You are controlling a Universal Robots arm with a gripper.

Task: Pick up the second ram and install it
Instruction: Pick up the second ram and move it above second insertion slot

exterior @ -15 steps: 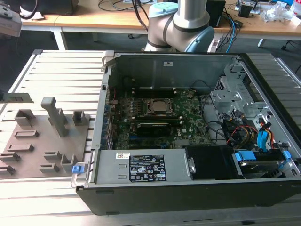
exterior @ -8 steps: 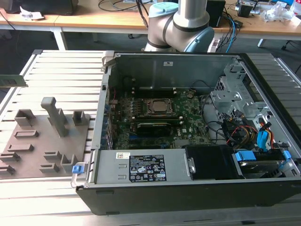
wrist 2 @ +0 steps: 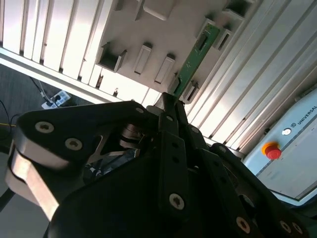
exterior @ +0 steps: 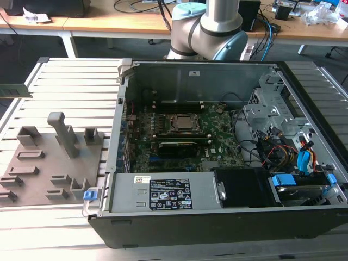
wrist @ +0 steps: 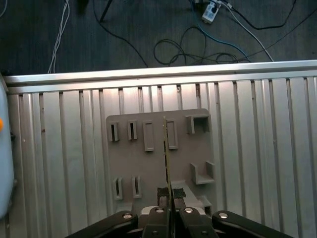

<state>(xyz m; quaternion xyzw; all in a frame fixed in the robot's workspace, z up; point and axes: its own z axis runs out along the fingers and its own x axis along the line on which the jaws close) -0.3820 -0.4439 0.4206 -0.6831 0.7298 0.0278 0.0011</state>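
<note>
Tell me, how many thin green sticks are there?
1: the second ram, clamped in the gripper above the grey tray. More may be hidden inside the computer case.

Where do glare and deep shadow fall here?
Second wrist view: glare washes the table slats; the gripper is a dark mass, the second ram in it plainly green. First wrist view: a bright band along the table's edge. Exterior view: the computer case is shaded inside.

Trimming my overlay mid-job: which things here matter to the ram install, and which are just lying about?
Job:
- second ram, held in the gripper above the grey tray
- motherboard in the open case

Lying about:
- floor cables
- power strip
- red button
</note>
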